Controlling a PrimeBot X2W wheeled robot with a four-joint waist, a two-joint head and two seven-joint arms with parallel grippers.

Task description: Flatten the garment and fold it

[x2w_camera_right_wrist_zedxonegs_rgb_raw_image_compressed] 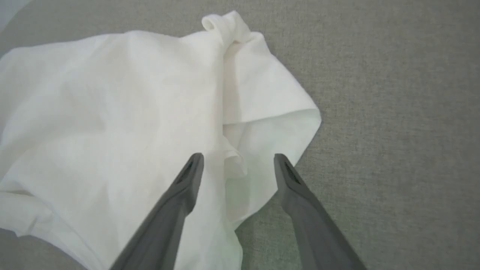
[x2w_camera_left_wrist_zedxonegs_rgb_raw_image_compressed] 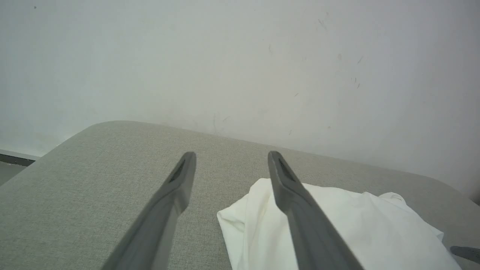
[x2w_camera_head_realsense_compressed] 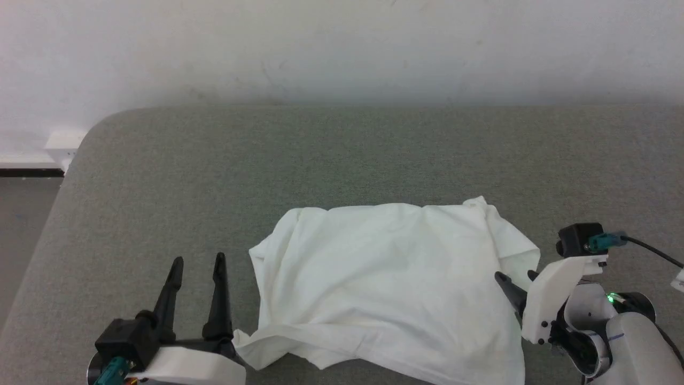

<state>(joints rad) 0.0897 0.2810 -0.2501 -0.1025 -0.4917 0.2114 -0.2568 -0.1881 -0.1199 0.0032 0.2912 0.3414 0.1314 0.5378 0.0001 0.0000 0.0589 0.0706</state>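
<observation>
The rumpled white thin-fabric garment (x2w_camera_head_realsense_compressed: 390, 278) lay on the grey fabric-covered worktop (x2w_camera_head_realsense_compressed: 320, 155). The left tool (x2w_camera_head_realsense_compressed: 197, 259) stood wide open and empty just beside it. The right tool (x2w_camera_right_wrist_zedxonegs_rgb_raw_image_compressed: 238, 155) gaped empty at its right edge.

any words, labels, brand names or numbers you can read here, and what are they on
No readable text anywhere.
garment: plain white wherever it shows, no print, tag or logo to make out.
grey padded surface: no writing.
wall: faint scuff marks, no letters or numbers.
</observation>
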